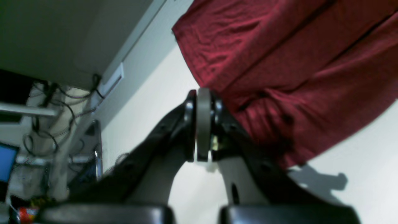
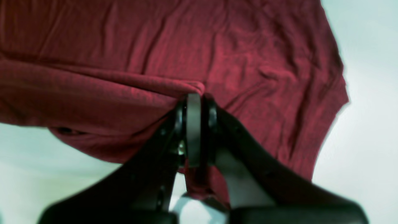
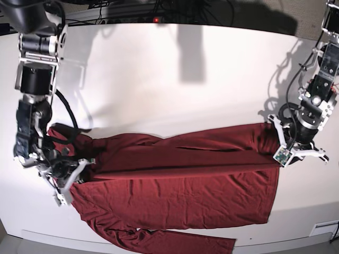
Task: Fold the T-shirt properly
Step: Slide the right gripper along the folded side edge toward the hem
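Two robot arms hold a dark red shirt stretched across a white table.

We see the shirt [image 3: 175,185] lying lengthwise on the table [image 3: 175,74], partly folded along its length, with one sleeve trailing along the near edge. Our right gripper [image 2: 193,102] is at the collar end, on the left of the overhead view, its fingers pressed together on a pinched ridge of cloth. Our left gripper [image 1: 203,96] is at the hem end, on the right of that view. Its fingers are also drawn together on the shirt's corner, with cloth caught between them. The fabric is wrinkled and lies in long creases.
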### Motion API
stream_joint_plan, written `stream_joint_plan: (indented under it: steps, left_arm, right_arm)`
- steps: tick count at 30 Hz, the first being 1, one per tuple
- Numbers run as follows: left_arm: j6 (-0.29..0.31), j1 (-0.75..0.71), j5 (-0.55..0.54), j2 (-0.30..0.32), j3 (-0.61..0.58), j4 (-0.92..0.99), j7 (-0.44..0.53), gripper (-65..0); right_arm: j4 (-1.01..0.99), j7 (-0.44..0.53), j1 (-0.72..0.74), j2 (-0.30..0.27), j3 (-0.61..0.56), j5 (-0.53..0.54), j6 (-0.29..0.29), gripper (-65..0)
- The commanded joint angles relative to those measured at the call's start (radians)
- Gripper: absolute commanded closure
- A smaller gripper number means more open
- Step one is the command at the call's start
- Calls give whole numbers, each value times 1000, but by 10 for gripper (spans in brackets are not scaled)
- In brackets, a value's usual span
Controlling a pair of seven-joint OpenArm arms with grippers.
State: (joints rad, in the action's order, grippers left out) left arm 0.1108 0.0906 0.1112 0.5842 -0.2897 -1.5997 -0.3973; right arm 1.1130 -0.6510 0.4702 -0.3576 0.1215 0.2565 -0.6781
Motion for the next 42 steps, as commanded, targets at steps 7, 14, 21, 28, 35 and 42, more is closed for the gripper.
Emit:
stream_joint_plan:
  steps: [7,14,21,28,35,42]
  left_arm:
    - [-16,38,8,10,8,89,32,0]
    - [-16,45,8,9,8,89,55,0]
    - [-16,45,8,9,8,89,70,0]
    - [-16,45,7,9,8,124,74,0]
    - [-14,45,18,17,8,125,65,0]
    - [-13,45,-18,6,8,134,115,0]
  right_arm:
    - [-51,49,125,-13,-130,-61,10,0]
    - [-145,65,201,-13,-137,-79,32,0]
    - [-326,142,247,-12,-137,-109,32,0]
    - [-337,145,247,0,-137,-123,32,0]
    - [-337,140,247,0,-137,-123,19,0]
    - [-337,150,247,0,-137,-122,19,0]
